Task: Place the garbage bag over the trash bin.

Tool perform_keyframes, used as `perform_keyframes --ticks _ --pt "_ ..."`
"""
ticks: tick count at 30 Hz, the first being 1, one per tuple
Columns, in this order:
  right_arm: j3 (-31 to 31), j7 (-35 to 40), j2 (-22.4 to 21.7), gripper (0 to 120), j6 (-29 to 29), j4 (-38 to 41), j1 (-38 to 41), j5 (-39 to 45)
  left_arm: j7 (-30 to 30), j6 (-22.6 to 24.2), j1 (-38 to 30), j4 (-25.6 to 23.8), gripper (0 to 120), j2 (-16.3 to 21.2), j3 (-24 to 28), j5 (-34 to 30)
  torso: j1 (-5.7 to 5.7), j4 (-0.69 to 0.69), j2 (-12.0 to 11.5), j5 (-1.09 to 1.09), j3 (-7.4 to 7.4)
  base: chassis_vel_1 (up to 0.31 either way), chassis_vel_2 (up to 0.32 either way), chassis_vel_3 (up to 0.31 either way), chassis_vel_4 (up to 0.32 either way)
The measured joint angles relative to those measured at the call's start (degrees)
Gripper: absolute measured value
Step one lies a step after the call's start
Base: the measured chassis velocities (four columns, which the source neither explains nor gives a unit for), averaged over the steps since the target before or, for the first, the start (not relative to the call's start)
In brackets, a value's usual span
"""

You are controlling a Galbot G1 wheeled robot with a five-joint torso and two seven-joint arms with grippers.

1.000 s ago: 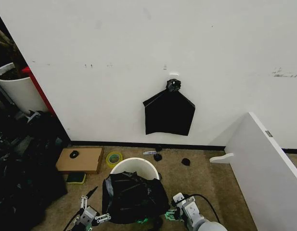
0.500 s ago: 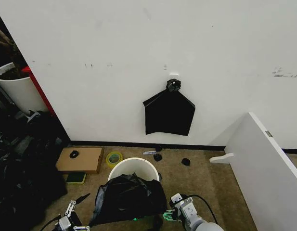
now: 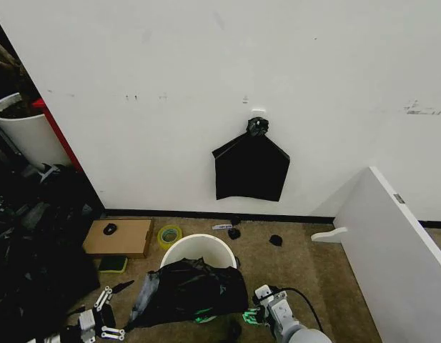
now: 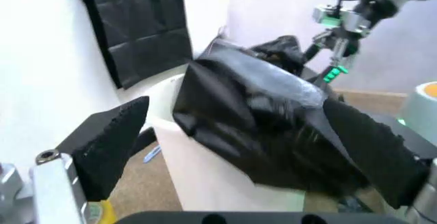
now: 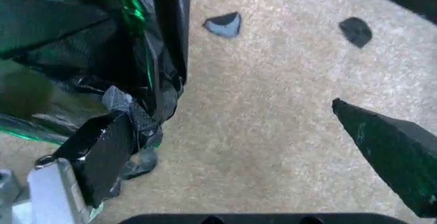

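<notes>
The garbage bag (image 3: 188, 293) lies draped over the near side of the trash bin (image 3: 199, 250), whose far rim is uncovered. Since a second ago the left end effector (image 3: 98, 321) has drawn back leftward with fingers spread, pulling the bag's corner out. The right end effector (image 3: 250, 316) also looks open beside the bag's edge, though that is hard to confirm. The opening is not yet over the rim.

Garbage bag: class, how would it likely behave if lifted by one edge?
Probably floppy: the garbage bag sags in wrinkles over the trash bin rim. Likely very light, since it looks like thin film. Its glossy surface suggests it may slip.
</notes>
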Motion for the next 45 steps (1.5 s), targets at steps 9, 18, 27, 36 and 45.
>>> perform_keyframes --ticks 9,18,27,36,45 --pt "-0.29 0.41 -0.12 100 0.11 0.51 -0.59 -0.01 5.72 2.48 -3.35 3.28 100 0.89 -2.74 -1.95 0.00 0.02 0.00 0.00 0.00 0.000 0.000 0.000 0.000" --pt "-0.56 -3.61 -4.36 100 6.74 5.73 -4.18 -4.32 3.27 2.36 0.05 -4.77 100 -1.90 -2.48 -4.83 0.00 0.00 0.00 -0.02 0.00 0.000 0.000 0.000 0.000" --pt "6.77 -33.39 -5.56 100 35.99 -3.73 -6.34 -11.62 -2.44 1.52 1.90 -10.70 100 -2.68 -1.40 -3.63 0.00 0.00 0.00 0.01 -0.01 0.000 0.000 0.000 0.000" --pt "15.08 -62.94 -4.48 100 49.52 -11.76 -5.10 -11.92 -4.09 1.37 2.08 -12.43 100 -3.44 -0.15 -2.32 0.00 0.00 0.00 0.00 0.00 0.000 0.000 0.000 0.000" --pt "13.49 -60.10 -3.80 100 50.44 -12.93 -4.13 -11.06 -11.94 0.31 3.00 -14.67 100 -5.54 3.14 3.57 0.00 0.00 0.00 0.01 0.00 0.000 0.000 0.000 0.000"
